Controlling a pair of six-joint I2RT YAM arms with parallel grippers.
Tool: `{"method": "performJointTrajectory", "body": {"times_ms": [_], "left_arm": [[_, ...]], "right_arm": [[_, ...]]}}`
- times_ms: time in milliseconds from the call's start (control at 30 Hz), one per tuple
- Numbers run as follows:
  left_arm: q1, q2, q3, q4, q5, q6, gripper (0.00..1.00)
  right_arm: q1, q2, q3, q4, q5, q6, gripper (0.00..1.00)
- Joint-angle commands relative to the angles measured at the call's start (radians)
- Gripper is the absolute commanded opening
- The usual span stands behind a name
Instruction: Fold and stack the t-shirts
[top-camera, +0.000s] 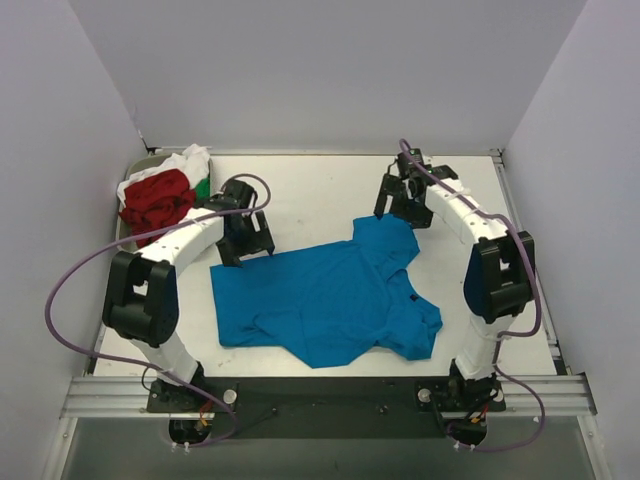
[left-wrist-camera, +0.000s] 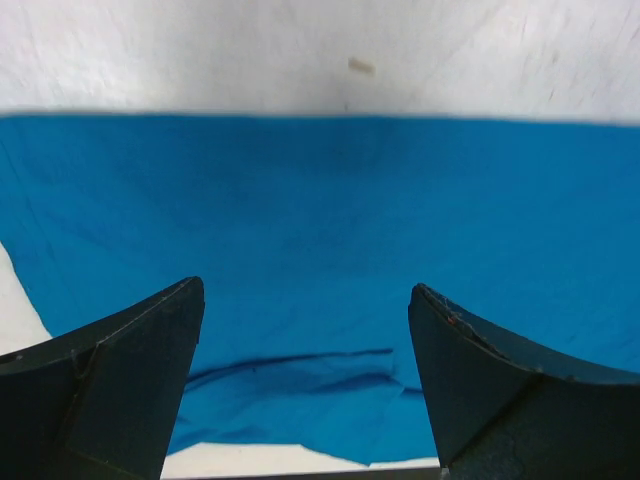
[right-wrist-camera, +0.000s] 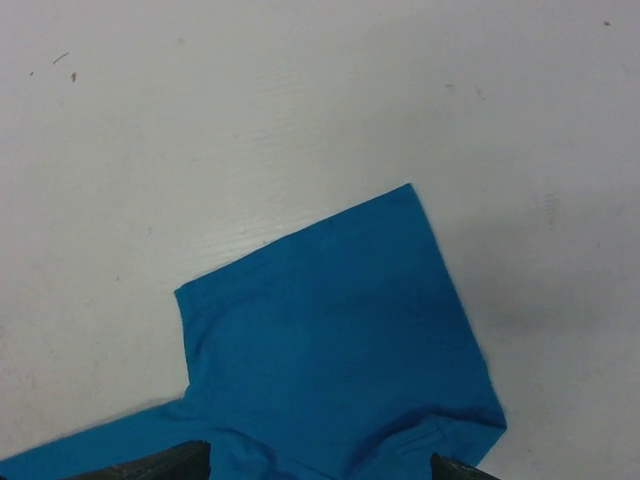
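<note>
From above: blue shirt (top-camera: 325, 300) spread in the middle of the table (top-camera: 330, 190); red, white and green shirts (top-camera: 160, 195) heaped at far left corner.

Left wrist: left gripper (left-wrist-camera: 305, 300) gaping wide above blue cloth, holding nothing.

Right wrist: right gripper (right-wrist-camera: 320, 465) likewise parted, empty, over a sleeve (right-wrist-camera: 340, 330).

White arms (top-camera: 195, 238), blk joints (top-camera: 140, 295), purple cables (top-camera: 48, 312)
</note>
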Motion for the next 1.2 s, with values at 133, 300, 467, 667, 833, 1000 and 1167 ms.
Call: {"method": "performJointTrajectory", "body": {"times_ms": [133,300,467,667,833,1000,1167], "left_arm": [[-0.106,-0.116,-0.111,-0.047,-0.019,-0.014,0.93],[-0.124,-0.059,-0.165,-0.021,-0.039,-0.036,0.93],[-0.136,0.065,-0.136,-0.016,-0.059,-0.054,0.93],[-0.14,0.172,-0.057,-0.018,-0.068,-0.079,0.93],[-0.14,0.263,0.07,-0.062,-0.076,-0.079,0.93],[-0.135,0.367,0.237,-0.131,-0.084,-0.065,0.93],[-0.112,0.511,0.5,-0.228,-0.084,-0.044,0.93]], "right_arm": [[0.194,-0.019,-0.051,-0.074,0.068,-0.052,0.89],[0.231,0.03,-0.062,-0.082,0.088,-0.057,0.89],[0.231,0.104,-0.05,-0.082,0.088,-0.052,0.89],[0.225,0.19,0.016,-0.086,0.07,-0.05,0.89],[0.19,0.269,0.088,-0.103,0.019,-0.047,0.89],[0.125,0.343,0.183,-0.14,-0.015,-0.021,0.88],[0.039,0.408,0.298,-0.198,-0.026,-0.009,0.88]]}}
